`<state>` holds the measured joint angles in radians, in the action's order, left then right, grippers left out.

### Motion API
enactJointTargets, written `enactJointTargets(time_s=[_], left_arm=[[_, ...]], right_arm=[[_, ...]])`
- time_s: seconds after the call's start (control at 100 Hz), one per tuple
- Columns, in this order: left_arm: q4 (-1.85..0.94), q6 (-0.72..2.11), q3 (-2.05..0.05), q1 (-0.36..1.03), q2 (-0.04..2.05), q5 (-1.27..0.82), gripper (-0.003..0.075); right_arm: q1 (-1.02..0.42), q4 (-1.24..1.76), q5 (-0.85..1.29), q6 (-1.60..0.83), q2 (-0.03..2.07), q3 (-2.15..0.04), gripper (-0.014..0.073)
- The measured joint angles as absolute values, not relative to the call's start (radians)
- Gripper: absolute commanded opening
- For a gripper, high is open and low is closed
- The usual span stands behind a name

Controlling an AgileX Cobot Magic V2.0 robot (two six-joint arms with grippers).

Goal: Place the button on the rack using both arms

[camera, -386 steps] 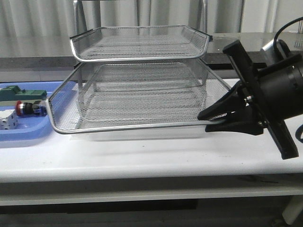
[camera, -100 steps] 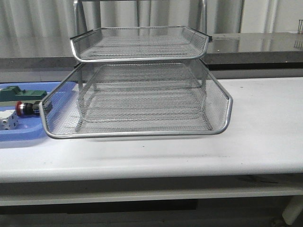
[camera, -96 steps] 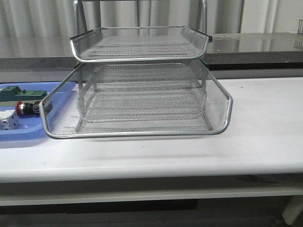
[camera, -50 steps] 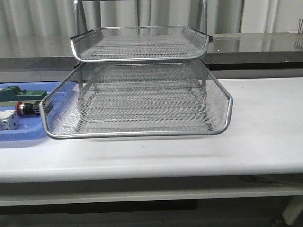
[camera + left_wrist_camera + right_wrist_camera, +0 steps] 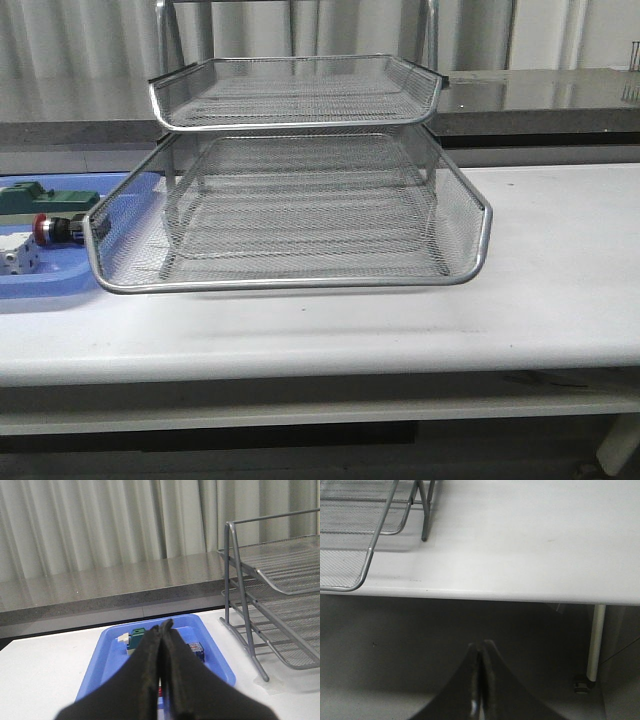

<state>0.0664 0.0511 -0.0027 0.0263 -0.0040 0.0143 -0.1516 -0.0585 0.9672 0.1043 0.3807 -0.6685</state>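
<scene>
From the front view I am seeing no arm over the table (image 5: 560, 300) now: the right arm that was gripping the rack's lower tier at its near right corner a few seconds back has gone from the frame, and that tier is sitting pulled out toward me, its chrome rim further forward than before. Over the last second nothing on the table has moved.

The rack (image 5: 290, 215) is standing mid-table, its upper tier set back above the drawn-out lower one. To its left a blue tray (image 5: 60, 285) is lying flat on the table, its right end partly hidden behind the lower tier's mesh corner. A green block (image 5: 45, 198) is resting at the tray's far side and a white part (image 5: 15, 258) at its near side.

The button (image 5: 62, 230) is lying on its side in the blue tray, between the green block and the white part, just beside the rack's lower tier. Its red cap is pointing left, the black collar next to it, and the blue-black end is showing through the mesh.

In the left wrist view the left gripper (image 5: 161, 630) is held back in front of the blue tray, its two black fingers pressed together with nothing between them. In the right wrist view the right gripper (image 5: 480, 652) is sitting off the table's front edge, over the floor, fingers likewise pressed together and empty.
</scene>
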Motion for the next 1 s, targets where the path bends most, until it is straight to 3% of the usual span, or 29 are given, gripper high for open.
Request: enactJointTargets(time_s=[0.79,1.0], left_arm=[[0.029,0.051,-0.003,0.026,-0.004,0.057,-0.0021],[0.0,0.051,-0.073,0.026,0.037,-0.073,-0.0021]], right_arm=[[-0.152,-0.058,0.967,0.104,0.381,-0.669,-0.0071],[-0.152,-0.058,0.967,0.104,0.381,-0.669,-0.0071]])
